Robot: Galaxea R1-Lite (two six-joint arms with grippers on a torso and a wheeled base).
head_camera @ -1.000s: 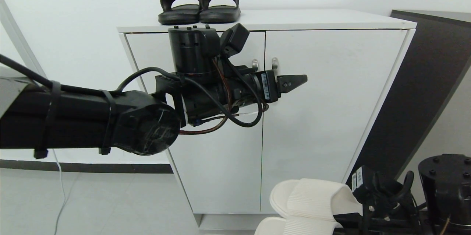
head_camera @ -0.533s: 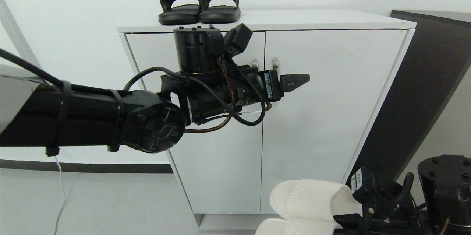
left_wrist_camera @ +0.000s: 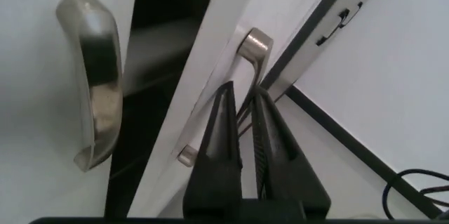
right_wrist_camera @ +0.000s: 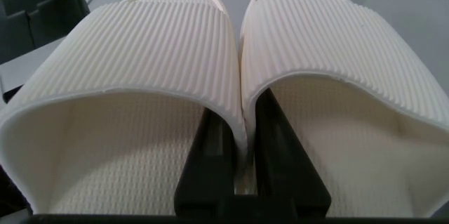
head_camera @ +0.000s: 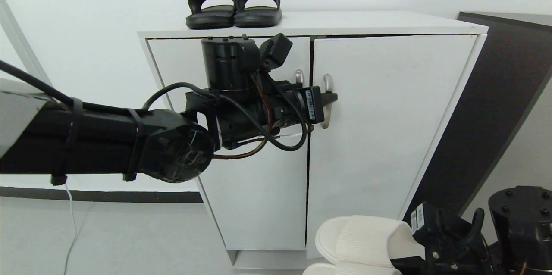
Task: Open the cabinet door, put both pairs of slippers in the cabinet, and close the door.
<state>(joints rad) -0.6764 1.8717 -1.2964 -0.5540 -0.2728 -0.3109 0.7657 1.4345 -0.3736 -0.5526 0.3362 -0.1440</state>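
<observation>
While ajar, white right cabinet door [head_camera: 388, 137]: held.
Left gripper [head_camera: 331, 98]: jaws closed on curved silver handle [head_camera: 326, 118].
Right gripper [right_wrist_camera: 242, 122]: jaws clamping ribbed cream slippers [right_wrist_camera: 140, 48].

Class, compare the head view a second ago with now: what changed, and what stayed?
The left gripper has drawn back, shut on the right door's handle, and the right door has swung slightly ajar, a dark gap showing at its top and inner edge. The black slippers stay on the cabinet top; the white slippers stay in the right gripper.
</observation>
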